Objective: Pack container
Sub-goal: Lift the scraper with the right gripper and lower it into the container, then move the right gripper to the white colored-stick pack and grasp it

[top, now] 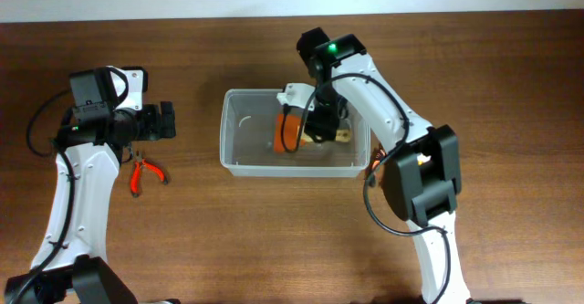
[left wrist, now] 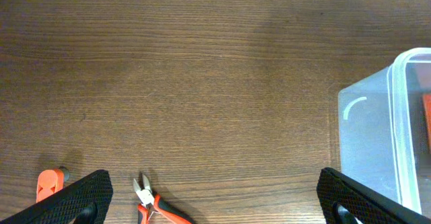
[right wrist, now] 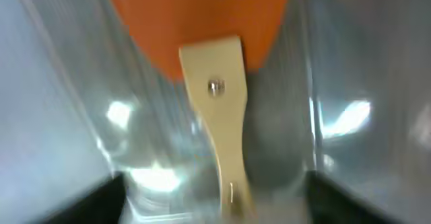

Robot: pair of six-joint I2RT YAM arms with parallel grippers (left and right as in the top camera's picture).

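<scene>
The clear plastic container (top: 245, 140) stands mid-table, and its corner shows at the right of the left wrist view (left wrist: 397, 116). Inside it lies an orange tool (top: 287, 132) with a tan handle (right wrist: 222, 116). My right gripper (top: 319, 126) reaches down into the container. Its fingers (right wrist: 215, 197) are spread wide on either side of the tan handle and do not clamp it. My left gripper (top: 164, 120) hovers left of the container, open and empty (left wrist: 215, 204). Red-handled cutters (top: 144, 172) lie on the table below it, and they also show in the left wrist view (left wrist: 156, 207).
A small orange object (left wrist: 49, 183) lies on the wood table by my left finger. The table's far edge (top: 182, 16) runs along the top. Bare wood (top: 228, 240) lies in front of the container.
</scene>
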